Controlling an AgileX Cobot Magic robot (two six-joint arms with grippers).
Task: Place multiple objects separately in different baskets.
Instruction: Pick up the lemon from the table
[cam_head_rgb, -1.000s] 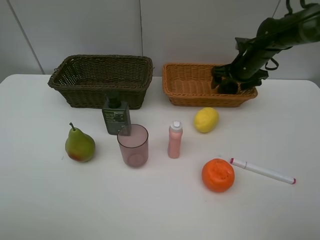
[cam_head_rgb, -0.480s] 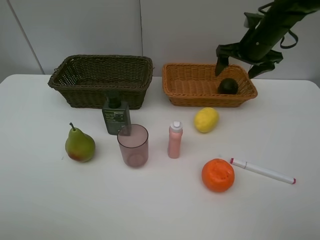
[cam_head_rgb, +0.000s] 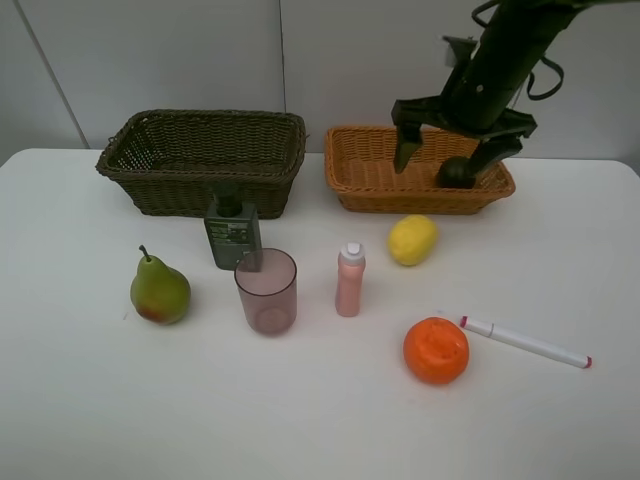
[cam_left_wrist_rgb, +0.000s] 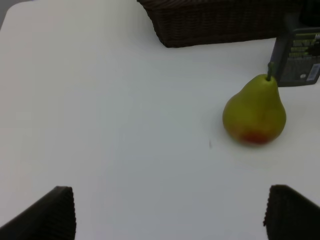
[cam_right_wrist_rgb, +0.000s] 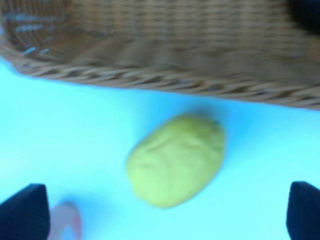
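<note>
The right claw (cam_head_rgb: 447, 157) hangs over the right end of the light orange-tan basket (cam_head_rgb: 372, 197), jaws spread wide and holding nothing. The dark green round fruit (cam_head_rgb: 458, 172) lies inside that basket just beneath it, close to the right wall. The left claw (cam_left_wrist_rgb: 172, 220) is also wide open and empty, over bare tabletop (cam_head_rgb: 300, 430), with the pear (cam_head_rgb: 159, 290) ahead of it. The dark brown-green basket (cam_head_rgb: 200, 188) stands far left, a narrow gap from the other basket. The dark green pump bottle (cam_head_rgb: 233, 236) stands just before its near wall, with the translucent pink cup (cam_head_rgb: 266, 292) just beside the bottle. The small pink white-capped bottle (cam_head_rgb: 350, 281) and the lemon (cam_head_rgb: 413, 240) each have room around them. The white marker (cam_head_rgb: 525, 342) has one end close to the orange (cam_head_rgb: 436, 350). A broad strip of tabletop along the near edge lies open. The pump bottle's label carries light print, too small to read.
</note>
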